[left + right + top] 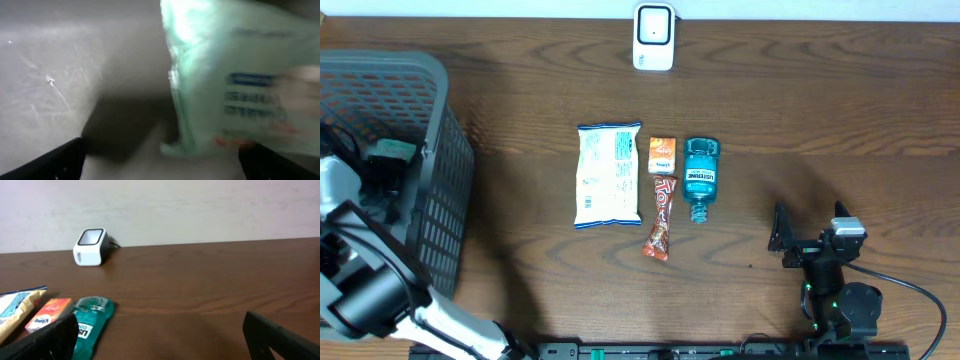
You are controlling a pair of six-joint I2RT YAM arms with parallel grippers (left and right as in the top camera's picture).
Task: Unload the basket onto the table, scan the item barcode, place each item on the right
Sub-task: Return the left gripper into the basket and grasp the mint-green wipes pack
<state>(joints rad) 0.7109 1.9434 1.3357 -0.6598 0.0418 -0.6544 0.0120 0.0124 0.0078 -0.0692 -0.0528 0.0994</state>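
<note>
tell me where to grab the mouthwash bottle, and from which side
Grip the mouthwash bottle across its body, likely from above with the right tool: it lies flat, cap toward the robot, right side free, the orange box close on its left.

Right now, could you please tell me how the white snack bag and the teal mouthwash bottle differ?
The white snack bag is larger; the teal mouthwash bottle is smaller. The bag is a flat white pouch; the bottle is rounded, teal, tapering at its near end. Both lie in one row on the table, untouched.
</note>
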